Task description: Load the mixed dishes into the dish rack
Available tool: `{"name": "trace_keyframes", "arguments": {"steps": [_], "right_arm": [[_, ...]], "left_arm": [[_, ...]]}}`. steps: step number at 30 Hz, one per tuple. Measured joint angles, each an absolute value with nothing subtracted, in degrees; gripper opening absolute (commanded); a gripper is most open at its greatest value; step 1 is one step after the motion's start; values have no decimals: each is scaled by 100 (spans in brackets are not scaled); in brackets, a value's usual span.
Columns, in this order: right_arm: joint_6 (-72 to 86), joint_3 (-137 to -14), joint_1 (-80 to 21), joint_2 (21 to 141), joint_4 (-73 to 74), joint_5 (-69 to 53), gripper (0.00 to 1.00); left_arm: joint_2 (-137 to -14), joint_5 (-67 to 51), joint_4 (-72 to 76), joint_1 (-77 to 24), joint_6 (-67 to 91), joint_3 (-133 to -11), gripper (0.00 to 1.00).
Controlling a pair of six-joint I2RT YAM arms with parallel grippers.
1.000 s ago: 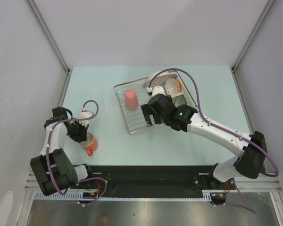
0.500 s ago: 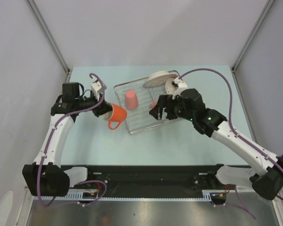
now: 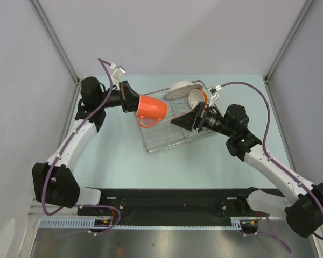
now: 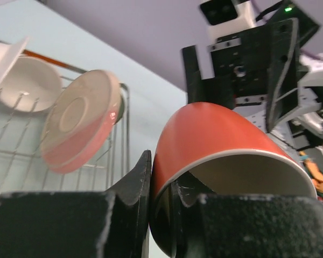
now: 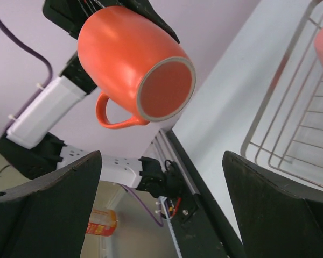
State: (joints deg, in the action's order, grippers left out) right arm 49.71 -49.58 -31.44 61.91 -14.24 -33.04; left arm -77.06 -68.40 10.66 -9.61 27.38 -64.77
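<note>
Left gripper (image 3: pixel 130 101): clamped on the rim of the orange mug (image 3: pixel 152 108), mug on its side, raised at dish rack (image 3: pixel 160 144) left end. Right gripper (image 3: pixel 184 120): jaws wide apart, empty, facing the mug.

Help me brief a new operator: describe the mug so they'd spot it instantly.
Start at the silvery wire dish rack in mid-scene. Over its left end, the left arm's claw pinches the rim of a glossy orange mug with a white inside, tipped on its side. It alone has a loop handle and hangs in the air.
</note>
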Motion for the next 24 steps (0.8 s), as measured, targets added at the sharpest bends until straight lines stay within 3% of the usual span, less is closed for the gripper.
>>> {"name": "trace_keyframes", "arguments": {"steps": [7,24], "right_arm": [[5461,-4801,-3111,6375,-2453,-3461,100],[6198,-4764,-3138,7196,-3896,-3806,100]], "left_arm": [[-8001,-7142,2543,-1347,4075,-6383,0],[-8326,-7271,3330,-1566,4757,-6355,0]]}}
